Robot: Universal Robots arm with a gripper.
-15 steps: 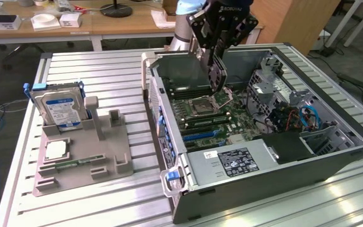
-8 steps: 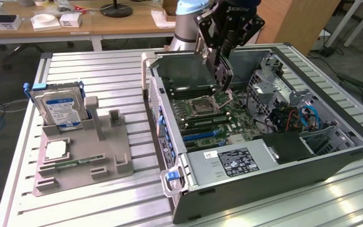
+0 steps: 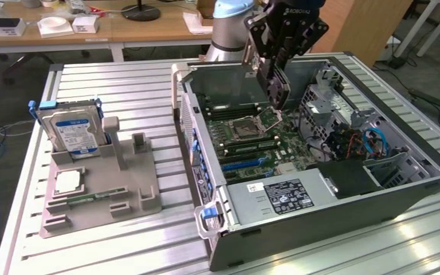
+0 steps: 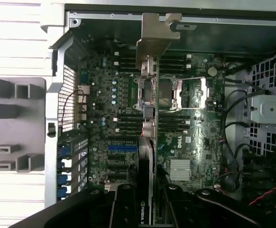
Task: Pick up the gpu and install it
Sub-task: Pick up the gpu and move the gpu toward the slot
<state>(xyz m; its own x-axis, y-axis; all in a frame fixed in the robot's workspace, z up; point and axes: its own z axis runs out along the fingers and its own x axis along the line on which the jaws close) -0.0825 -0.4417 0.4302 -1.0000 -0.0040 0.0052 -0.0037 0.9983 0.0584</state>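
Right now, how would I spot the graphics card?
Find the open computer case. Above its green board hangs the black pincer, gripping the graphics card on edge. It is the only card held in the air, with a silver bracket at one end.

gpu (image 3: pixel 279 91) over open motherboard (image 3: pixel 244 146), drive cage (image 3: pixel 329 104) and cables (image 3: pixel 374 143) crowding its edge
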